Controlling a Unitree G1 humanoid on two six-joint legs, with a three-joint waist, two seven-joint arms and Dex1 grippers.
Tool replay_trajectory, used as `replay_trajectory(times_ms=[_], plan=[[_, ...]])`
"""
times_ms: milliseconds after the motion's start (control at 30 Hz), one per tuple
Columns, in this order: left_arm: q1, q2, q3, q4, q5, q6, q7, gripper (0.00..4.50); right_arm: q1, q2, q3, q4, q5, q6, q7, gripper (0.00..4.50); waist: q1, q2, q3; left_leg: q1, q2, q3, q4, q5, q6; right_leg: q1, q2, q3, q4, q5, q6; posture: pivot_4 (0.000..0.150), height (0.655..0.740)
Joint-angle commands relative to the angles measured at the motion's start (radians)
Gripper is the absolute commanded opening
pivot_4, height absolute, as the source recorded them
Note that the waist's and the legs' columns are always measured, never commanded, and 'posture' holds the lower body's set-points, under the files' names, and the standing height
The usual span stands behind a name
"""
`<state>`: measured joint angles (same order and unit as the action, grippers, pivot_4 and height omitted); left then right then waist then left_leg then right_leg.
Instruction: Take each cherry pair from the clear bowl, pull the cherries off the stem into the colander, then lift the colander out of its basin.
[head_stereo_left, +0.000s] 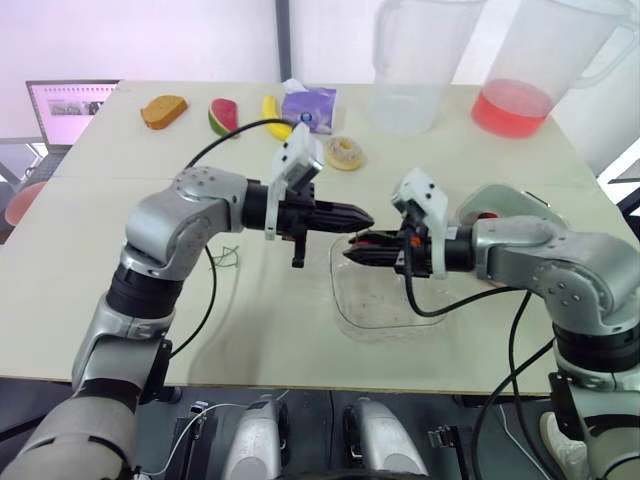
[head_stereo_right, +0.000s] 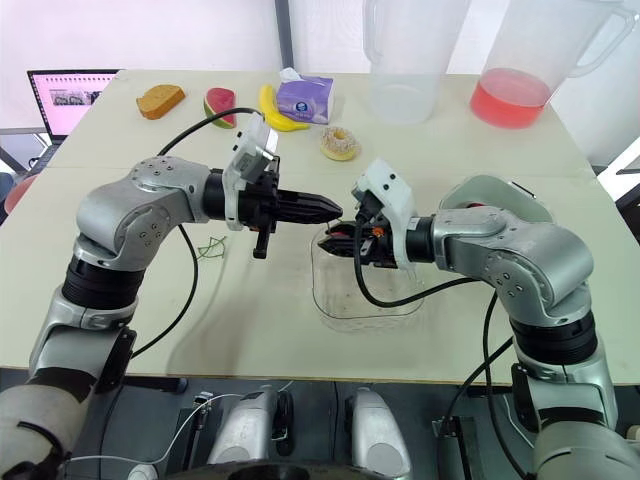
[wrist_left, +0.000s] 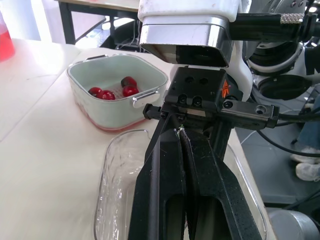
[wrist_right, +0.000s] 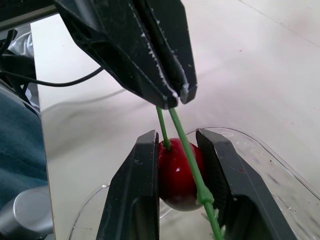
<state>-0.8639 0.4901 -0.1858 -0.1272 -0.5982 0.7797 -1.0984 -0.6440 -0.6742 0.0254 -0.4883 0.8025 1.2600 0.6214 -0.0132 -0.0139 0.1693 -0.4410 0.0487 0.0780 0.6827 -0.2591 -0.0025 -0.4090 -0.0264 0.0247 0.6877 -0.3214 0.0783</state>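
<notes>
My left gripper is shut on the thin green stem of a cherry pair. Facing it tip to tip, my right gripper is shut on a red cherry that still hangs on that stem. Both meet just above the far edge of the clear bowl; the bowl's floor looks bare where it shows. Behind my right forearm stands the pale colander in its basin, holding several red cherries.
Loose green stems lie on the table left of the bowl. At the back are a clear pitcher, a pitcher of red liquid, a donut, a banana, a tissue pack, toy food and a laptop.
</notes>
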Motion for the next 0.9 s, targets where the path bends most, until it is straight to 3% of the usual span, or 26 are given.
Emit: replay_trajectory(times_ms=[33, 600, 900], plan=[[-0.03, 0.0, 0.048, -0.035, -0.021, -0.019, 0.005, 0.0, 0.035, -0.026, 0.008, -0.015, 0.012, 0.047, -0.005, 0.7, 0.0, 0.0, 0.0, 0.0, 0.0, 0.0, 0.0, 0.0, 0.0, 0.0, 0.0, 0.0, 0.0, 0.0, 0.0, 0.15, 0.74], [-0.029, 0.004, 0.05, -0.038, -0.023, -0.007, -0.002, 0.0, 0.075, -0.06, 0.006, -0.033, 0.015, 0.086, -0.012, 0.7, 0.0, 0.0, 0.0, 0.0, 0.0, 0.0, 0.0, 0.0, 0.0, 0.0, 0.0, 0.0, 0.0, 0.0, 0.0, 0.15, 0.74], [-0.001, 0.031, 0.033, -0.051, -0.01, -0.003, -0.014, 0.0, 0.101, -0.17, -0.259, -0.047, 0.058, 0.124, -0.019, 0.7, 0.002, 0.0, 0.0, 0.0, -0.001, 0.0, 0.0, 0.0, 0.0, 0.0, 0.0, 0.0, 0.0, 0.0, 0.0, 0.15, 0.74]])
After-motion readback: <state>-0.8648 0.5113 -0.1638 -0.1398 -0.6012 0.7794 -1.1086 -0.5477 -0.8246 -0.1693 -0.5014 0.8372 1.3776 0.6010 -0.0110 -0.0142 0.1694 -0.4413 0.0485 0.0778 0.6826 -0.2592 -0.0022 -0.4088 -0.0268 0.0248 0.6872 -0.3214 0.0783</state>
